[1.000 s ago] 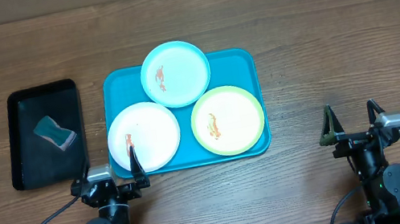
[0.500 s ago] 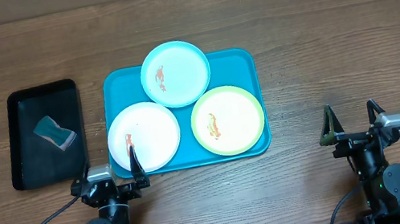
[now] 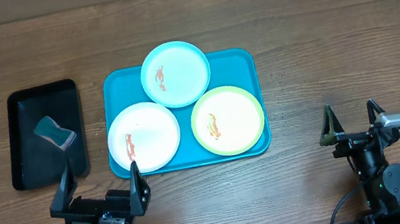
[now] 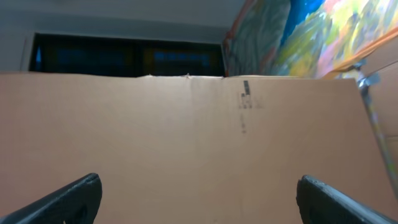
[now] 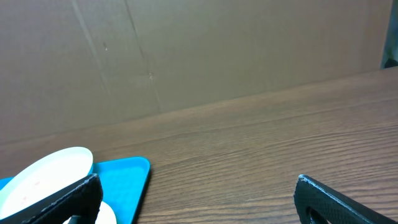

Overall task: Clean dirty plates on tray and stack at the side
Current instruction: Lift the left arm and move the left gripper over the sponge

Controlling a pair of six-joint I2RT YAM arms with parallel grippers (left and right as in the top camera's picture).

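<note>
The teal tray (image 3: 241, 63) lies mid-table and holds three plates: a light blue plate (image 3: 184, 64) at the back, a white plate (image 3: 153, 132) front left and a yellow-green rimmed plate (image 3: 237, 114) front right. Each has an orange-red smear. My left gripper (image 3: 101, 190) is open and empty, raised near the front edge just left of the tray. Its wrist view shows only a cardboard wall between the fingers (image 4: 198, 196). My right gripper (image 3: 352, 119) is open and empty at the front right; the right wrist view (image 5: 198, 198) shows the tray corner (image 5: 134, 174).
A black tray (image 3: 30, 165) at the left holds a teal sponge (image 3: 54, 133). A cardboard wall (image 5: 199, 56) stands behind the table. Bare wood lies right of the teal tray.
My left arm has lifted and tilted its gripper upward from its rest pose, with its fingers spread wide. The right arm and the plates have not moved.
</note>
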